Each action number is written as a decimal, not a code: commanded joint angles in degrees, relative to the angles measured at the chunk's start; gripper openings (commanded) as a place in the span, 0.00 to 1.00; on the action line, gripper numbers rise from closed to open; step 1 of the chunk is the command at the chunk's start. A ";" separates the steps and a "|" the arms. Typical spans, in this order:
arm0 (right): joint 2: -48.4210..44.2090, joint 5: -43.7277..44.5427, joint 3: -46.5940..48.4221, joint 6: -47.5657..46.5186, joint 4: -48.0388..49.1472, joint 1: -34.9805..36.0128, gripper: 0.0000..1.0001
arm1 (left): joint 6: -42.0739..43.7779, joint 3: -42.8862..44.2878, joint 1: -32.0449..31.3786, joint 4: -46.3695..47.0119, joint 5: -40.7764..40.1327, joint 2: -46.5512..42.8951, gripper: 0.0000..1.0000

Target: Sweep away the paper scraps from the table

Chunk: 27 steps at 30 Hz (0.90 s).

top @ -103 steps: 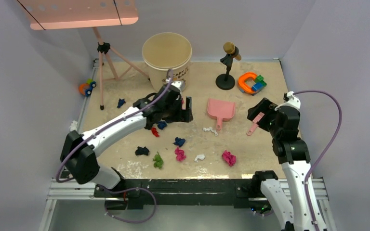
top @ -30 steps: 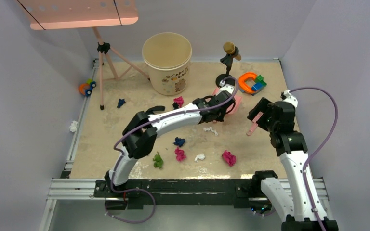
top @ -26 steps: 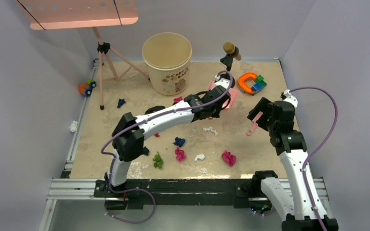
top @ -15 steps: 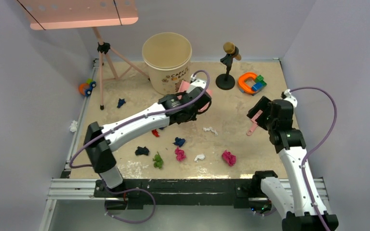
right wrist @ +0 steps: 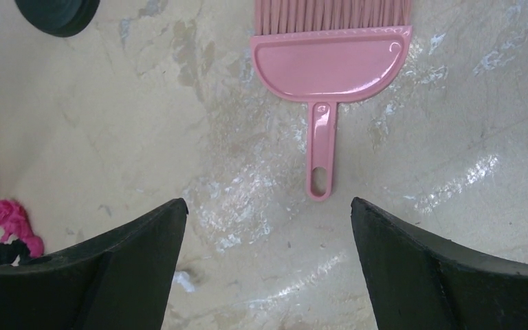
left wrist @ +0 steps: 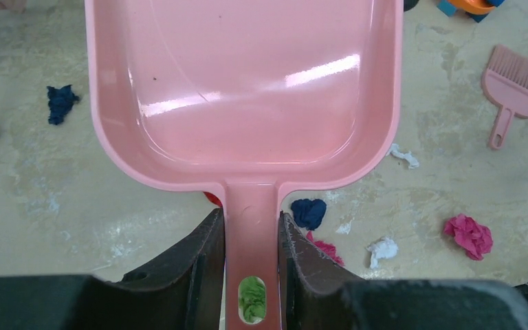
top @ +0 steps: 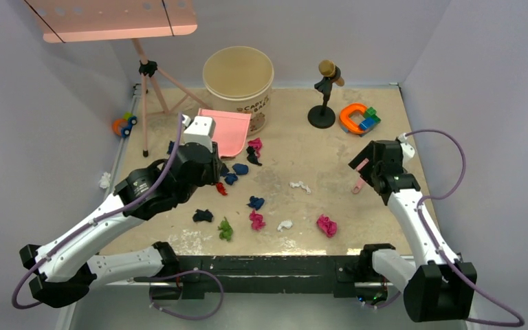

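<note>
Paper scraps point(top: 256, 220) scattered; only left wrist shows gripper point(left wrist: 249, 227) pinching dustpan point(left wrist: 247, 89), apparently.

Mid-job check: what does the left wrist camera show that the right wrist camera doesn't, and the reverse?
Left wrist only: the pink dustpan, its handle clamped in the left gripper, plus a dark blue scrap, a white scrap and a magenta scrap to the right of the handle.
Right wrist only: the right gripper, open and holding nothing, a black round base, and a magenta wad at the left edge.
Both: the pink brush lying on the table, untouched.
</note>
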 commanded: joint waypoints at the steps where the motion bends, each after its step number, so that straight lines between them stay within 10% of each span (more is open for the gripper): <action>1: 4.75 3.57 0.11 0.88 7.13 0.14 0.93 | 1.00 -0.78 0.83 -5.27 -4.71 -1.26 0.00; 27: 31.68 4.67 5.02 3.99 9.90 0.09 0.68 | 2.24 -1.98 1.37 -12.68 -12.58 -4.38 0.00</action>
